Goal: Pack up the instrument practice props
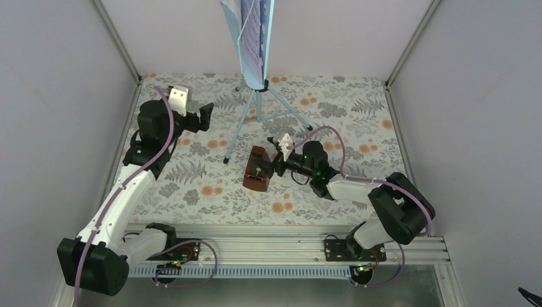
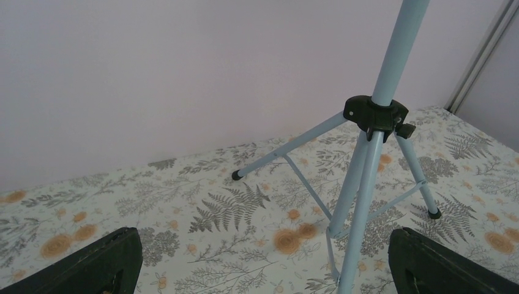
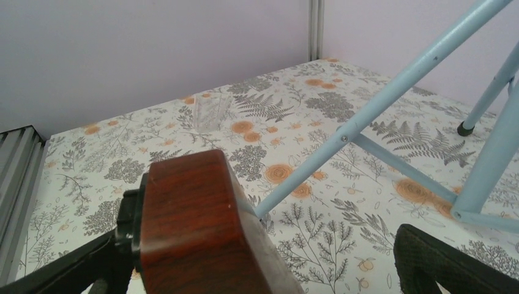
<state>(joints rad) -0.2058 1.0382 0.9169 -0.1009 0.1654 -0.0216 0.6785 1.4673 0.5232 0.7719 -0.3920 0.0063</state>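
Glossy reddish-brown wood-grain metronome (image 1: 257, 169), rounded edges

The pale-blue perforated music stand with tripod legs (image 1: 258, 105) runs off the overhead view's top edge. Print on its white and lilac sheet-music pages (image 1: 248, 29) is too small to read. The right wrist view's bottom edge cuts the small reddish-brown wooden pyramid metronome (image 3: 196, 226).

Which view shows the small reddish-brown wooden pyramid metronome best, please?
Top external: almost the whole reddish-brown wooden pyramid metronome is visible. Right wrist shows only a cropped close-up of it; left wrist shows none of it.
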